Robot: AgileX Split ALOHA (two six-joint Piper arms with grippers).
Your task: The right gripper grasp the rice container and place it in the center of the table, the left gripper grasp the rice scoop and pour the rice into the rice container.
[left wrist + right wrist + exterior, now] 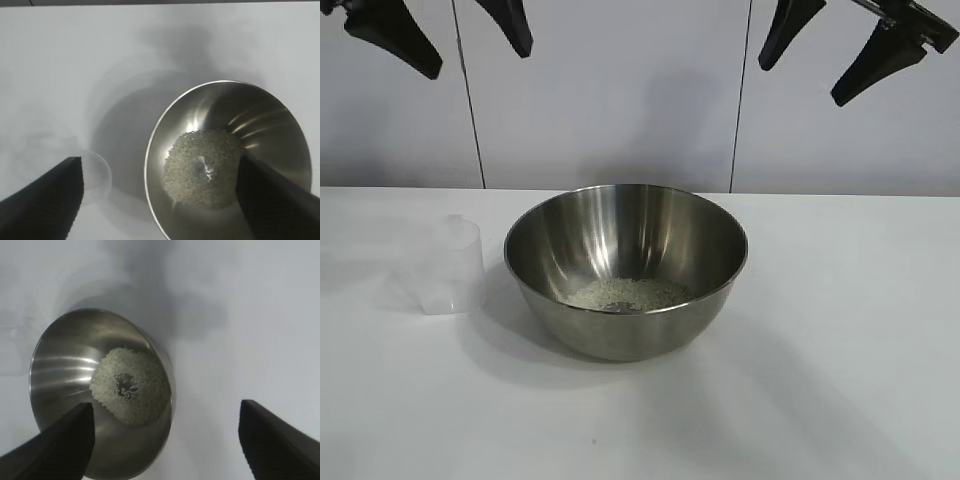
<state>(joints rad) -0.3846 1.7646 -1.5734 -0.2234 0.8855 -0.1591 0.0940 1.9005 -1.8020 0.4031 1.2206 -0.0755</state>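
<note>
Table (840, 400): plain white top, carries two vessels.

Rice container (625, 262): big shiny steel bowl, upright, sits about mid-table in the exterior view. Nothing touches it. Visible in both wrist views too (270, 125) (60, 365), seen from above.

Rice (625, 293): low pale pile on the floor of the rice container, covers the bottom only, walls bare above it. From above (202, 167) (131, 385) the pile is roughly round with a small thin patch in the middle where steel shows through. No grains visible on the table.

Rice scoop (450, 268): small translucent plastic cup, upright on the table, just beside the rice container on the left-arm side, a narrow gap between them, not touching. Looks empty as far as the translucent wall lets one judge. In the left wrist view only its round rim (97, 175) shows, partly behind a finger.

Left gripper (445, 35): raised at the top edge of the exterior view, above the rice scoop side, well clear of the table. Fingers (45, 205) spread wide, nothing between them.

Right gripper (835, 45): raised at the top edge on the opposite side, well above the table. Fingers (280, 440) also spread wide, holding nothing; the rice container sits below it, off toward one finger.
</note>
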